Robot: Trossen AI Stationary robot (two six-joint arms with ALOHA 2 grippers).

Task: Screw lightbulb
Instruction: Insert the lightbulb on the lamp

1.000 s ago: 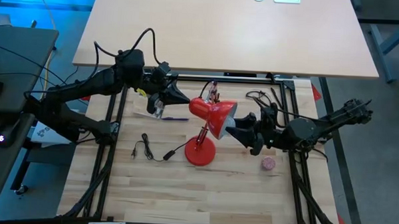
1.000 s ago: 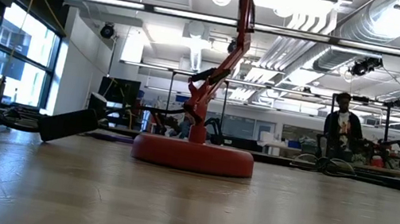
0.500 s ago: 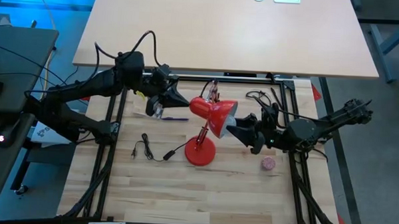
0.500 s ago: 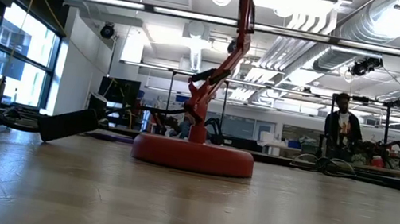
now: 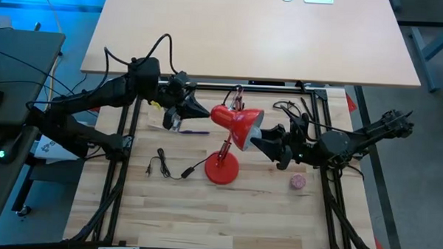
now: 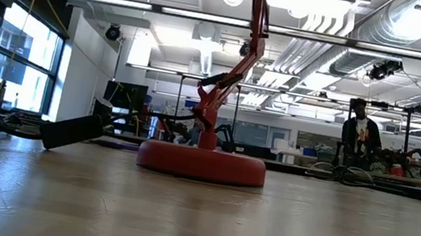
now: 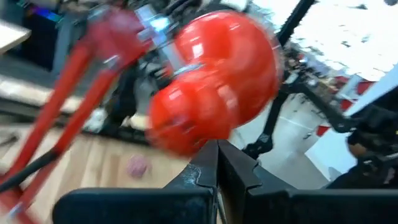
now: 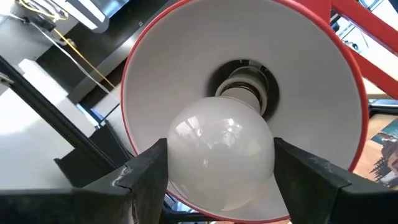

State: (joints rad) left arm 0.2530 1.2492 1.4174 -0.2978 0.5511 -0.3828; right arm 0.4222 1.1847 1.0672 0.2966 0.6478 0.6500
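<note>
A red desk lamp stands on its round base (image 5: 222, 170) mid-table, and its shade (image 5: 240, 128) opens toward the table's right. The white lightbulb (image 8: 221, 158) sits in the shade's mouth, its grey base in the socket (image 8: 246, 84). My right gripper (image 5: 261, 143) is shut on the bulb at the shade's opening. On the shade's other side, my left gripper (image 5: 205, 113) is shut at the rounded back (image 7: 208, 102) of the lamp head. The low view shows only the lamp's base (image 6: 201, 163) and arm. My left gripper's shut fingertips (image 7: 211, 149) lie against the rounded back of the red lamp head (image 7: 199, 134), coming about level from the table's left. My right gripper pinches the bulb's round glass (image 8: 180, 155) between its two fingers, one on each side. Its fingers come about level from the table's right, pointing into the shade, and the bulb's base is in the socket.
A small pink ball (image 5: 298, 182) lies on the table to the right of the lamp base. The lamp's black cord and plug (image 5: 164, 169) lie to the base's left, and papers (image 5: 166, 121) lie under the left arm. A person (image 6: 358, 135) stands far back in the room.
The lamp's head has shifted a little toward the table's far edge, and its base has slid slightly. Both grippers stay where they were, the right one still shut on the bulb.
</note>
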